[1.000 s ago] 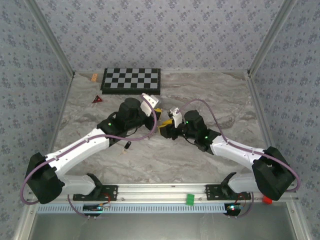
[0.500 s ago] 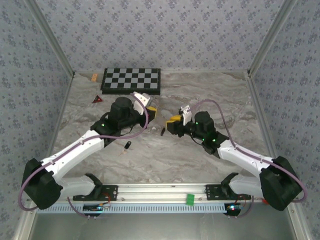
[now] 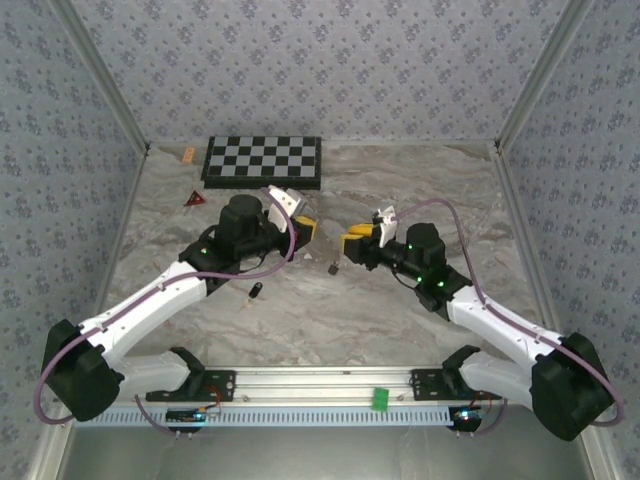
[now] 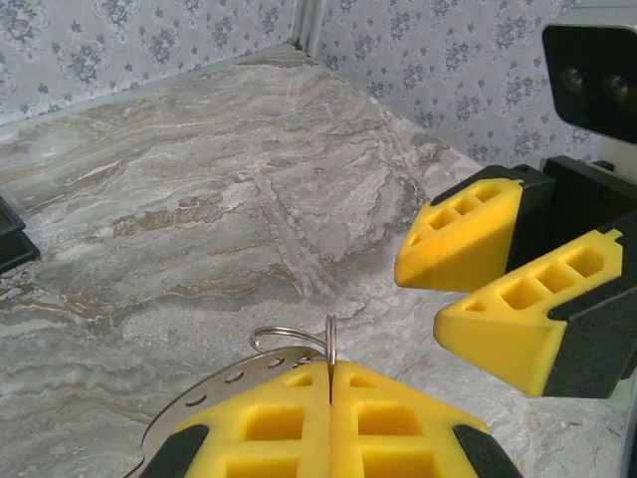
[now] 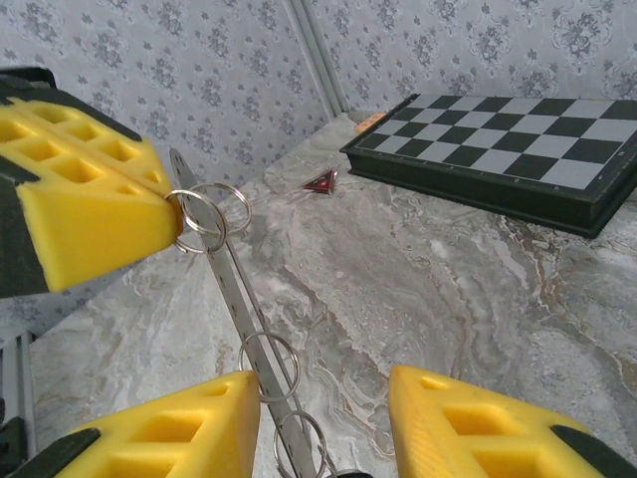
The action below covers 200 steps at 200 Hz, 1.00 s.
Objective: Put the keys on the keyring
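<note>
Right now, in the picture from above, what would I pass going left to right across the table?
Red triangle → black key on the marble → left gripper → second small key → right gripper. The chessboard stretches over several of these, so I left it out.

Right end effector (image 3: pixel 350 244) drew back rightward; gap to left end effector (image 3: pixel 304 228) wider.

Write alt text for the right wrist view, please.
The left gripper, yellow foam fingers shut, pinches a thin silvery wire keyring on a slim metal strip that runs between the open fingers of the right gripper. A black-and-white chessboard sits behind on marble.
</note>
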Motion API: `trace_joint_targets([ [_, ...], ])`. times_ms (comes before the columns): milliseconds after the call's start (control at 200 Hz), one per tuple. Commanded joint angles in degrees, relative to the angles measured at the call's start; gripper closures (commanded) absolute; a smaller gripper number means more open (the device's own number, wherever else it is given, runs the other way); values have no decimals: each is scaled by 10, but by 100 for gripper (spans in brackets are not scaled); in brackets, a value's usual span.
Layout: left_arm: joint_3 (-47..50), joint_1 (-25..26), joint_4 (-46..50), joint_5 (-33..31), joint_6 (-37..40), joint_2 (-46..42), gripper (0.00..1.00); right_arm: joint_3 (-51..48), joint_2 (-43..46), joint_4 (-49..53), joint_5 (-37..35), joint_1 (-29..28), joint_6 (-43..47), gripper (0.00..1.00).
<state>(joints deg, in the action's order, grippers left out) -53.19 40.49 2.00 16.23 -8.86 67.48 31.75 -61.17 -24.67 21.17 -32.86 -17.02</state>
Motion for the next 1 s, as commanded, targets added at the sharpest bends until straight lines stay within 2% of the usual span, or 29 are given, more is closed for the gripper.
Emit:
trace_joint_targets([
  [0, -29, -3, 1, 31, 6, -17, 100, -3, 1, -25, 45, 5, -19, 61],
  [265, -37, -2, 13, 51, 10, -18, 100, 9, -37, -61, 128, 23, -60, 65],
  [695, -40, -3, 18, 74, 14, -20, 100, 15, -48, -135, 183, 32, -109, 68],
  [994, -37, -4, 16, 90, 12, -27, 100, 48, -68, -124, 224, 33, -117, 76],
])
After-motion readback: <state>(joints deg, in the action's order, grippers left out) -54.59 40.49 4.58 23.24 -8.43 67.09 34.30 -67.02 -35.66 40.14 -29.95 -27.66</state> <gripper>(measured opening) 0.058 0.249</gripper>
